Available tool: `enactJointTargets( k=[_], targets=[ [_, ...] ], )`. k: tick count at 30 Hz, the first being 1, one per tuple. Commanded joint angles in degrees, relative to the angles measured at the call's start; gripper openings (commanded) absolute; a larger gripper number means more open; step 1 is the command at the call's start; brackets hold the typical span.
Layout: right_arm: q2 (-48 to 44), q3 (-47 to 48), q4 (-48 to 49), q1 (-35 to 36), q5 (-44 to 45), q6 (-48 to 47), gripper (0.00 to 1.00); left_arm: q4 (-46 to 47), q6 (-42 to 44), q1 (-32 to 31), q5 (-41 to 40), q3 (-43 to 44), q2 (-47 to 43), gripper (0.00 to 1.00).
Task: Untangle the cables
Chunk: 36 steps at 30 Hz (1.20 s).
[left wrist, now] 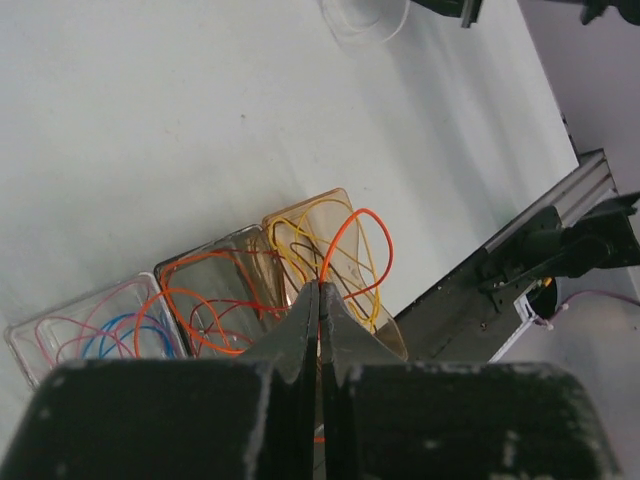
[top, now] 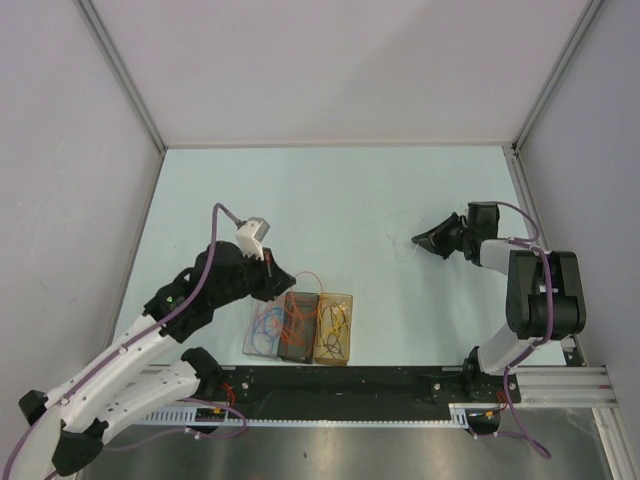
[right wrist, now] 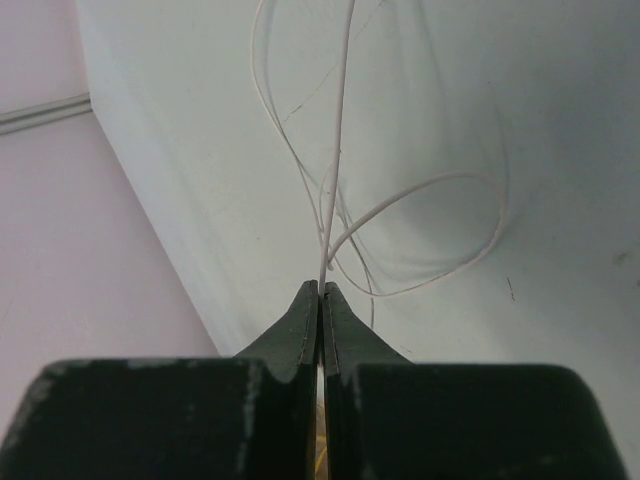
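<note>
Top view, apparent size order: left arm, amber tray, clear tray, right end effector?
1. left arm, by far.
2. amber tray and clear tray: they look alike, so not ranked.
3. right end effector, shut on the pale cable: somewhat smaller, though it may sit nearer the camera than the trays.

orange cable (left wrist: pixel 362 211), white cable (right wrist: pixel 340 130), possibly amber tray (left wrist: pixel 300 210)
</note>
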Motion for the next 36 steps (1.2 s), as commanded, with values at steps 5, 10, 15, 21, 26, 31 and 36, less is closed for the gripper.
enactJointTargets(
  k=[5,10,15,21,26,31,36],
  targets=[
    [-4.02,-1.52,1.89,0.41,-0.53,-0.55,0.00,11.13,-14.06,-1.46,-9.57,-11.08,0.78,0.00],
    [-5.77,-2.05,1.54,0.77,-0.97,-0.28,0.00,7.73,-20.13,-7.33,-20.20,-11.97,2.01,0.00],
    [-7.71,-2.75,0.75,0.86,-0.88,-0.55,0.00,-1.68,-27.86,-11.56,-30.22,-10.22,2.28,0.00],
    [-8.77,-3.10,0.31,1.03,-0.97,-0.55,0.00,-8.27,-30.35,-14.74,-35.51,-9.42,1.83,0.00],
    [-9.38,-3.37,0.31,1.29,-0.71,-0.55,0.00,-7.49,-26.83,-14.74,-33.76,-9.07,5.96,0.00],
    [-11.14,-3.72,-0.57,2.09,-0.36,-0.90,0.00,-2.31,-25.43,-14.91,-30.59,-9.77,12.37,0.00],
    [-16.31,-3.63,-3.82,3.93,0.70,-2.04,0.00,0.94,-24.37,-15.17,-30.33,-9.33,17.12,0.00]
  ],
)
